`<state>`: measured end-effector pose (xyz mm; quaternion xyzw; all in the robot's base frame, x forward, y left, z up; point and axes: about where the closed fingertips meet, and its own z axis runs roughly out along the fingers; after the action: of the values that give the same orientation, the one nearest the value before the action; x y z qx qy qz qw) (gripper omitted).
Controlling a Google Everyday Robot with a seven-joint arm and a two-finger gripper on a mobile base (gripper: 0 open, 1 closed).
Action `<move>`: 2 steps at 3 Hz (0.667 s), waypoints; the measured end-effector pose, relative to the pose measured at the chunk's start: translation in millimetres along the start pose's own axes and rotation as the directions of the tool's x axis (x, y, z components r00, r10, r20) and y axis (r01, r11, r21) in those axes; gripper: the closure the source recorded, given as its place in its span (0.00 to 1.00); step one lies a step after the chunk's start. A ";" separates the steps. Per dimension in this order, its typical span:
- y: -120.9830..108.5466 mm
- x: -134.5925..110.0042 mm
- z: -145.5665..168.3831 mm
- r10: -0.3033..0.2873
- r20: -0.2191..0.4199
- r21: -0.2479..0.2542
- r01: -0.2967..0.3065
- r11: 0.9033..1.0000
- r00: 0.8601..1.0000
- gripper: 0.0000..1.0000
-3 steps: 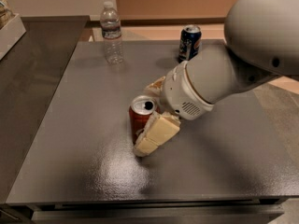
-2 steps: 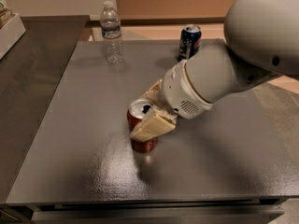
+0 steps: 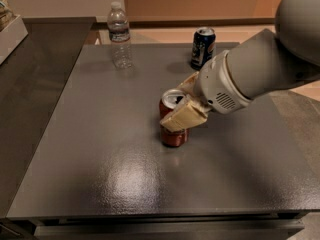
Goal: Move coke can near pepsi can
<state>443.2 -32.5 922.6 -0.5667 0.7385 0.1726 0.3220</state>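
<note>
The red coke can (image 3: 173, 135) stands upright near the middle of the dark grey table (image 3: 100, 149). My gripper (image 3: 181, 105) is shut on its upper half, with one cream finger (image 3: 183, 118) across the front and the other behind the silver top. I cannot tell whether the can's base touches the table or hangs just above it. The dark blue pepsi can (image 3: 203, 47) stands upright at the table's far edge, behind and to the right of the coke can, well apart from it.
A clear plastic water bottle (image 3: 120, 35) stands at the far left of the table. A second dark counter (image 3: 30, 79) lies to the left, with a white box (image 3: 11, 34) on it. My large grey arm (image 3: 270, 69) reaches in from the right.
The gripper closed on the coke can. The can has since moved to the right with the gripper, towards the pepsi can. The bottle and the pepsi can have not moved.
</note>
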 end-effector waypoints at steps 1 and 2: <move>-46.9 15.2 -27.8 0.086 -0.004 0.111 -0.085 0.990 0.996 1.00; -93.5 30.2 -47.8 0.163 -0.001 0.190 -0.160 0.969 0.987 1.00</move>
<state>513.9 -111.9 947.6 -0.4727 0.7979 0.1227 0.3533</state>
